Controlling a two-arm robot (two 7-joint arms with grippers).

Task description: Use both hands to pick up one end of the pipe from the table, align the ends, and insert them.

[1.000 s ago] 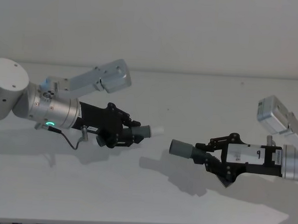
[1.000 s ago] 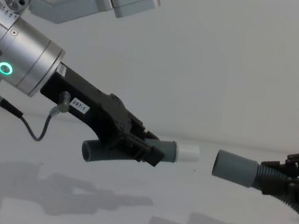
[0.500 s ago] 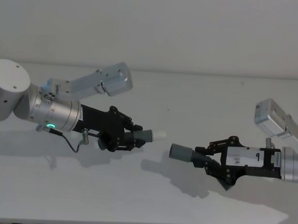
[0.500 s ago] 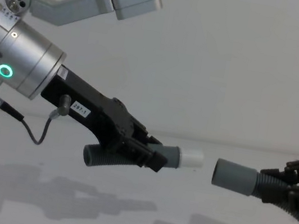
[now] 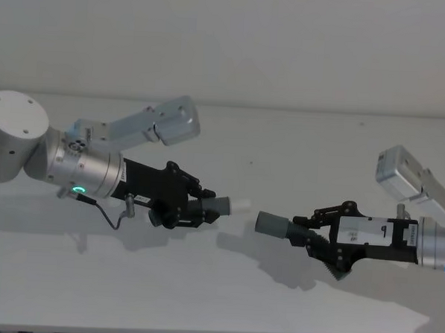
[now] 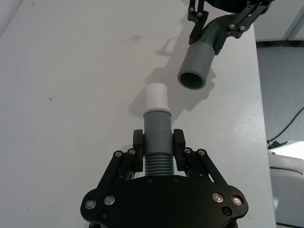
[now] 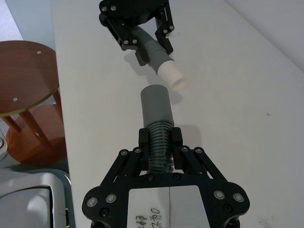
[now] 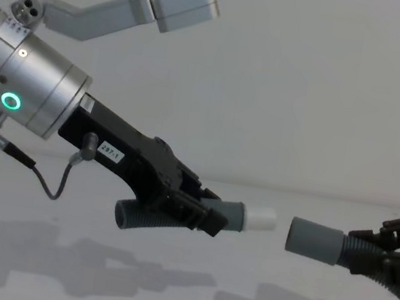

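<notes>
Now aligning: left gripper (image 5: 199, 208) clamped on white-tipped pipe piece (image 5: 222, 206), right gripper (image 5: 317, 233) clamped on socket-ended piece (image 5: 277, 226), both above table (image 5: 223, 301), ends near but apart; next, level, then push together.

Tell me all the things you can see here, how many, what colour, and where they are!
Pipe pieces: 2, dark grey with lighter grey collars; one held on the left, one held on the right, both above the table, collars facing each other with a gap between.
White tip: 1, white, on the left piece's collar, pointing at the right piece's open collar.
Table: 1, white, under both arms.
Round wooden stool: 1, brown, on the floor beside the table.
Left gripper: 1, black, on a silver arm with a green ring light, shut on the left piece.
Right gripper: 1, black, shut on the right piece.
</notes>
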